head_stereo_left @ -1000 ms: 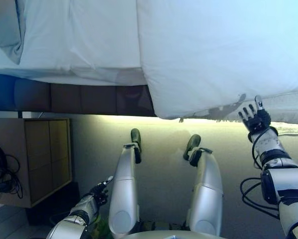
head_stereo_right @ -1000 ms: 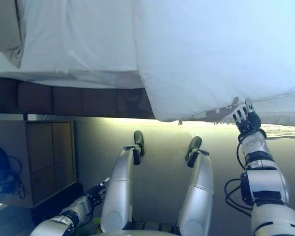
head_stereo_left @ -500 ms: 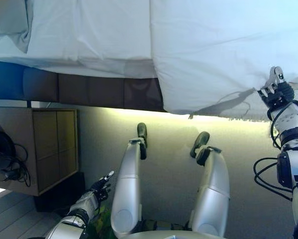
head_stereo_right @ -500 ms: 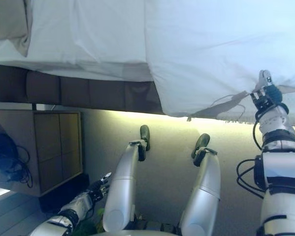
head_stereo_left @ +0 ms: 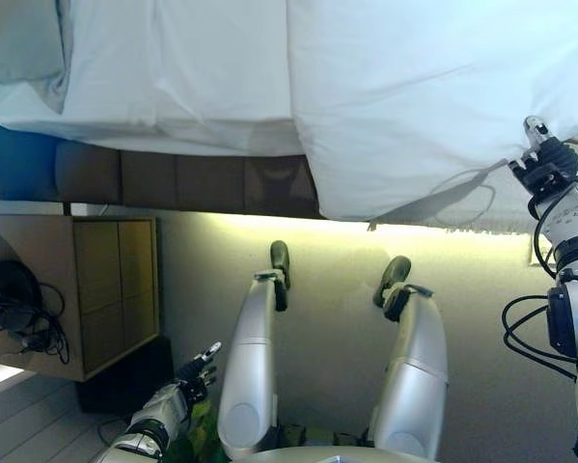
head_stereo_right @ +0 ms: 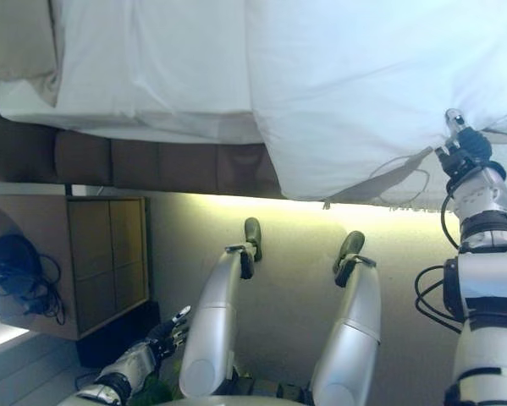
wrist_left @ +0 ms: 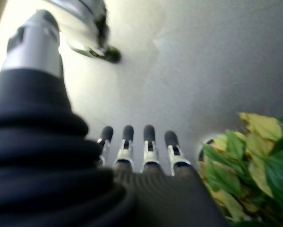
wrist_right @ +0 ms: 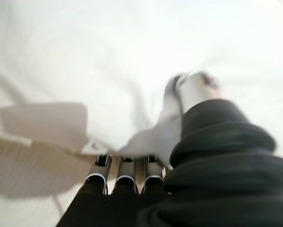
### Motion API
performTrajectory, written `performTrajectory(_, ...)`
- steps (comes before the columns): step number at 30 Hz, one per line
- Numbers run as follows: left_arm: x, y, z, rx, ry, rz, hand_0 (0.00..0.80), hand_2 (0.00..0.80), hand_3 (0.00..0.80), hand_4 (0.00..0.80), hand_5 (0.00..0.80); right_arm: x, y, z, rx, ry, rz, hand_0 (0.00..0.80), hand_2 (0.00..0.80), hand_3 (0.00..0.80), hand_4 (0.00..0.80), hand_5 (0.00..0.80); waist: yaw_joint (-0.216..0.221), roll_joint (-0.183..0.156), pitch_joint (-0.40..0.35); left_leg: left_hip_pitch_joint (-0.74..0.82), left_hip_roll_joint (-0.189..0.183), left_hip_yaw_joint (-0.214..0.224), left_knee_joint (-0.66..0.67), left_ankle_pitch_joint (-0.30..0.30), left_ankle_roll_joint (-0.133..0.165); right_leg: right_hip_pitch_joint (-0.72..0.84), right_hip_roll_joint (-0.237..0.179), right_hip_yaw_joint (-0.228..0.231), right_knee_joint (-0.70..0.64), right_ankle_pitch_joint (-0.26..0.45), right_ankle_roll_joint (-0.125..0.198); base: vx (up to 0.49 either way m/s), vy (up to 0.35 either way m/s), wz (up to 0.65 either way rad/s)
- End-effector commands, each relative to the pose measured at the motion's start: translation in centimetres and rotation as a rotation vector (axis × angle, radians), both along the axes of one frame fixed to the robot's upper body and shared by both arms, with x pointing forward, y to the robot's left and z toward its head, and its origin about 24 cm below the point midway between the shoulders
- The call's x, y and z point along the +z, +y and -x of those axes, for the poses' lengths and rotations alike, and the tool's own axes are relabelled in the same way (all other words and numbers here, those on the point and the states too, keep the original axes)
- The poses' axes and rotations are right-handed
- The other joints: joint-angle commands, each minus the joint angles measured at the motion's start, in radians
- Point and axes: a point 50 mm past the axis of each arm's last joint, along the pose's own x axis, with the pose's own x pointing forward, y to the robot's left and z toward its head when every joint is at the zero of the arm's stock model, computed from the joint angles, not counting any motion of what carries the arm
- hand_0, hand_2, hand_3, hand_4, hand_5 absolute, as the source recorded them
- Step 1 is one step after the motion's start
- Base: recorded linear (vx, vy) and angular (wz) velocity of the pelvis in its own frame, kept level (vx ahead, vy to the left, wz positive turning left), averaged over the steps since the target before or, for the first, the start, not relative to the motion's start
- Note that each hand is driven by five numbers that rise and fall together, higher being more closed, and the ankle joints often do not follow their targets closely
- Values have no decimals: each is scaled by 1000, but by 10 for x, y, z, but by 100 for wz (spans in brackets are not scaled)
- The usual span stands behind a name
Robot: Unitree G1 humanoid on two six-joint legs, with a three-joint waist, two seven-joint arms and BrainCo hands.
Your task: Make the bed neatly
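Note:
A white duvet (head_stereo_left: 433, 87) covers the right part of the bed and hangs over its near edge. To its left lies the white sheet (head_stereo_left: 192, 77), with a pillow (head_stereo_left: 18, 39) at the far left. My right hand (head_stereo_left: 547, 164) is at the duvet's hanging near edge on the right. In the right wrist view its fingers (wrist_right: 124, 177) go under the cloth and its thumb (wrist_right: 193, 92) lies on top, pinching the edge. My left hand (head_stereo_left: 194, 371) hangs low at the lower left, open and empty, fingers (wrist_left: 148, 142) straight.
The bed's dark padded base (head_stereo_left: 182, 183) runs under the mattress. A wooden nightstand (head_stereo_left: 105, 289) stands on the left with a black device and cables (head_stereo_left: 9, 299) on it. A green leafy plant (wrist_left: 254, 156) is beside my left hand.
My right hand rose from below the duvet's edge, open, to the edge and closed on it. The view has shifted a little. The left hand stays low.

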Motion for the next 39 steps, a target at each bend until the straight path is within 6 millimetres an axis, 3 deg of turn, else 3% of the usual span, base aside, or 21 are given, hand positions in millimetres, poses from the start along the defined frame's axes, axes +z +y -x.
performTrajectory(1,-11,8,32,-46,107,-41,0,0,0,0,0,53,27,-12,184,-242,94,800,800,800,800,800,9,13,-36,74,28,-8,-85,5,-12,40,-25,18,-59,1,31,22,61,-5)
performTrajectory(8,-12,13,34,-28,125,-64,0,0,0,0,0,47,32,-14,224,-211,73,800,800,800,800,800,17,-9,-69,163,32,1,-126,6,-16,136,-32,-4,-119,17,41,4,40,3)
performTrajectory(15,-8,28,37,10,77,-128,0,0,0,0,0,24,35,-13,278,-151,18,800,800,800,800,800,39,-53,-113,278,46,8,-202,24,-25,281,-34,-53,-235,50,63,19,-16,5)
performTrajectory(18,6,36,15,8,-68,-197,0,0,0,0,0,8,42,-14,317,-128,-13,800,800,800,800,800,40,-70,-143,351,52,19,-271,46,-35,369,-20,-76,-325,77,78,80,-24,5)
performTrajectory(21,36,39,-28,1,-273,-292,0,0,0,0,0,-7,52,-15,346,-109,-44,800,800,800,800,800,42,-82,-174,417,52,27,-340,62,-41,450,2,-95,-412,100,91,87,-29,-3)
performTrajectory(27,134,48,-105,76,-711,-512,0,0,0,0,0,-46,63,-9,374,-34,-100,800,800,800,800,800,51,-107,-230,538,50,36,-476,125,-43,607,40,-148,-569,162,94,49,-29,5)
performTrajectory(30,166,47,-128,115,-803,-586,0,0,0,0,0,-61,70,-8,400,2,-118,800,800,800,800,800,49,-125,-257,588,60,40,-511,133,-48,669,58,-163,-612,168,93,116,-47,5)
performTrajectory(34,184,43,-149,107,-830,-651,0,0,0,0,0,-72,85,-10,448,42,-136,800,800,800,800,800,40,-148,-292,643,73,49,-538,133,-54,730,74,-171,-647,167,92,123,-31,-1)
performTrajectory(39,169,26,-156,39,-759,-459,0,0,0,0,0,-84,101,-10,481,74,-150,800,800,800,800,800,29,-157,-329,689,83,53,-548,124,-55,781,86,-167,-666,159,91,136,-4,-3)
